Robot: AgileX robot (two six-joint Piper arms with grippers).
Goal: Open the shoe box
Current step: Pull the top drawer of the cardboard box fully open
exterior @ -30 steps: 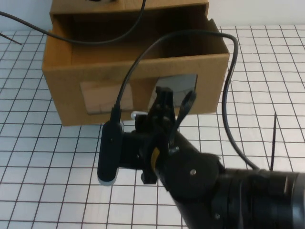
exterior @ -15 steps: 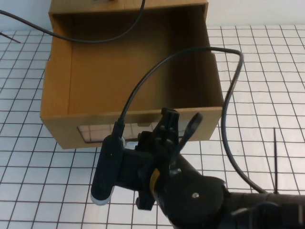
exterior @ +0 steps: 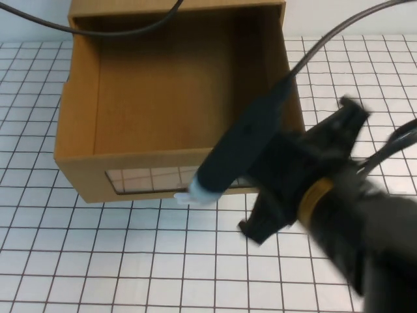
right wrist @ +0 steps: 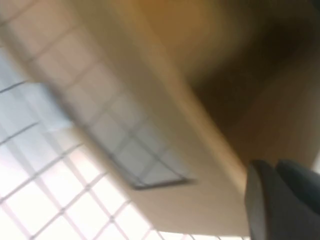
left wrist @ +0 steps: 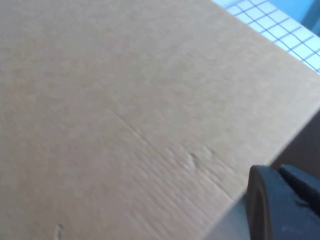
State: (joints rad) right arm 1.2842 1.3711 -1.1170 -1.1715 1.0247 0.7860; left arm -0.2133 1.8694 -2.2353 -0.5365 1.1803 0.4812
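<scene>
The brown cardboard shoe box (exterior: 163,85) lies open in the high view, its bare inside facing up. A clear window (exterior: 146,178) in its near wall shows the grid behind it. My right gripper (exterior: 352,112) hovers just off the box's right side, fingers together and holding nothing. In the right wrist view that gripper (right wrist: 275,167) sits close to the cardboard wall (right wrist: 200,165) beside the window (right wrist: 125,150). My left gripper (left wrist: 277,172) is out of the high view. Its wrist view shows it shut, at the edge of a flat cardboard face (left wrist: 125,100).
The white gridded table (exterior: 130,261) spreads round the box. The black wrist camera (exterior: 234,156) on my right arm hangs over the box's near wall. A black cable (exterior: 124,29) crosses the box's far edge.
The windowed wall has come nearer, so more of the box's inside now shows. My right arm has swung off to the right, away from the near wall.
</scene>
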